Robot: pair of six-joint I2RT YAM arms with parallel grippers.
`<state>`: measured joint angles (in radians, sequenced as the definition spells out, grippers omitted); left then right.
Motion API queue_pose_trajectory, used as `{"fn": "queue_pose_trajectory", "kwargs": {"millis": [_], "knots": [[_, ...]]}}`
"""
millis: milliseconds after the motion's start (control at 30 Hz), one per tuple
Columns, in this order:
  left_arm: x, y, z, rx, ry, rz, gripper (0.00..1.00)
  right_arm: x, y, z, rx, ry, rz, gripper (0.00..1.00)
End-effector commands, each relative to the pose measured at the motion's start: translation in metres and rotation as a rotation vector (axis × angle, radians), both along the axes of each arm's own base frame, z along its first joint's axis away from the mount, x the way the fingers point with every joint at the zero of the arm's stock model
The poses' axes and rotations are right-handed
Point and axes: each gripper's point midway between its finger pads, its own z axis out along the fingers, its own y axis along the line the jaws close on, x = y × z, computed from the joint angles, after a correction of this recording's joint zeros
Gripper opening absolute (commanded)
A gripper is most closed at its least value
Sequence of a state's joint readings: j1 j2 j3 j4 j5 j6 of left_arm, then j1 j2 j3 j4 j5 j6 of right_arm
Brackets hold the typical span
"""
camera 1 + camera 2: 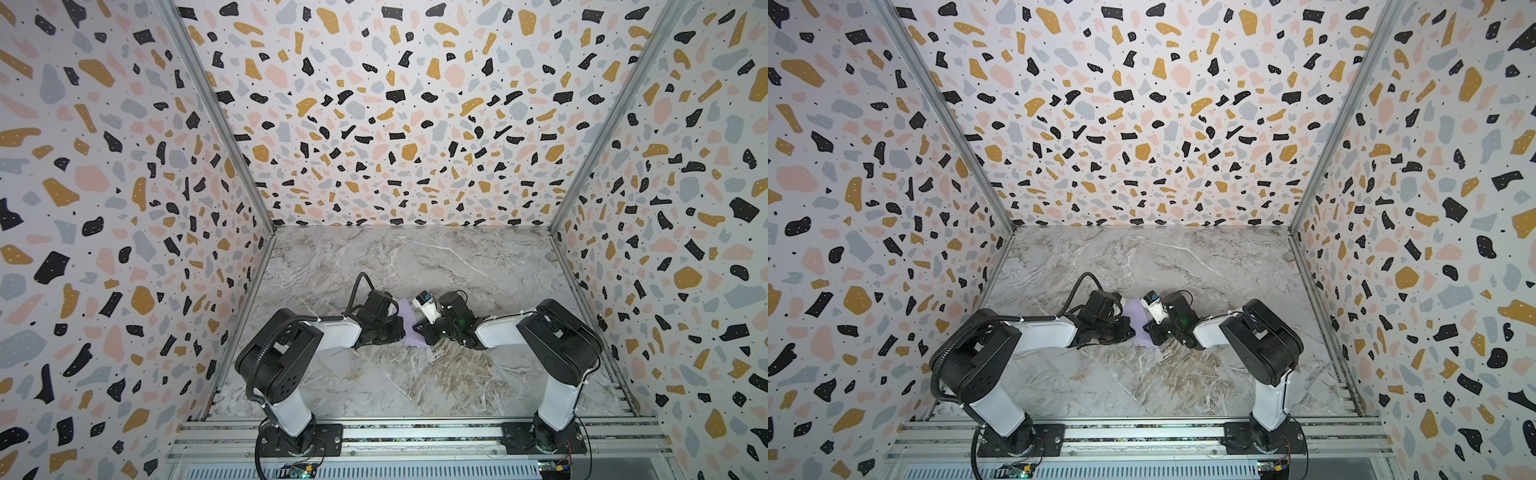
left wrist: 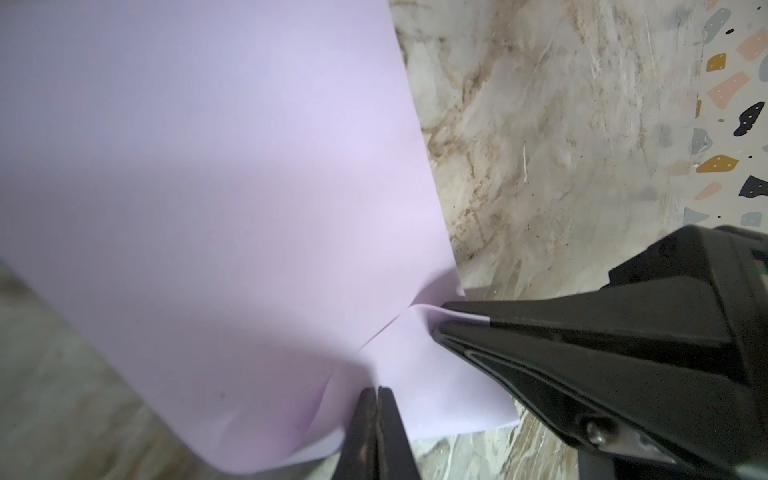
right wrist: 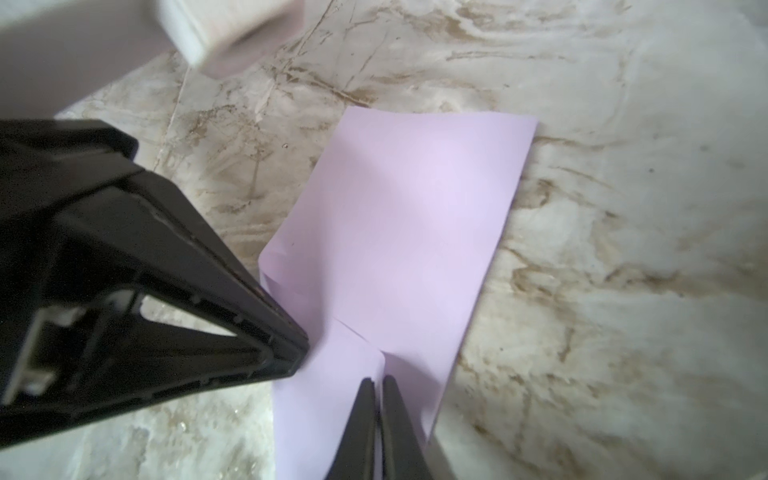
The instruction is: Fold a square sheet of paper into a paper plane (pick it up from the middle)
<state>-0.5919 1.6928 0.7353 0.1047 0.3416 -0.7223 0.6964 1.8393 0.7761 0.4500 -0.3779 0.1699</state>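
The square sheet of paper (image 1: 405, 309) (image 1: 1133, 311) is pale lilac and lies on the marble table between the two gripper heads, which hide most of it in both top views. In the right wrist view the paper (image 3: 415, 208) shows as a folded oblong with creased flaps near the jaws. My left gripper (image 2: 377, 390) (image 3: 301, 353) is shut on a raised fold at one edge of the paper (image 2: 208, 166). My right gripper (image 3: 378, 379) (image 2: 442, 318) pinches another fold close by, with its jaws almost together. No paper plane shape is in view.
The marble tabletop (image 1: 415, 257) is walled by terrazzo-patterned panels (image 1: 104, 208) on three sides. An aluminium rail (image 1: 415, 432) carries both arm bases along the front edge. The two gripper heads stand nearly tip to tip at the table's middle.
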Motion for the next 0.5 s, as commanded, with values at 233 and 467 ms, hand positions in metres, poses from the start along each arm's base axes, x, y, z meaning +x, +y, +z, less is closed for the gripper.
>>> {"fn": "queue_pose_trajectory", "kwargs": {"millis": [233,467], "knots": [[-0.020,0.025,-0.031,0.126,0.077,0.025,0.00,0.011,-0.014,0.057,0.120,0.172,-0.203,0.43],[-0.019,0.026,-0.033,0.135,0.073,0.026,0.00,-0.026,-0.023,0.054,0.156,0.408,-0.265,0.38]]}}
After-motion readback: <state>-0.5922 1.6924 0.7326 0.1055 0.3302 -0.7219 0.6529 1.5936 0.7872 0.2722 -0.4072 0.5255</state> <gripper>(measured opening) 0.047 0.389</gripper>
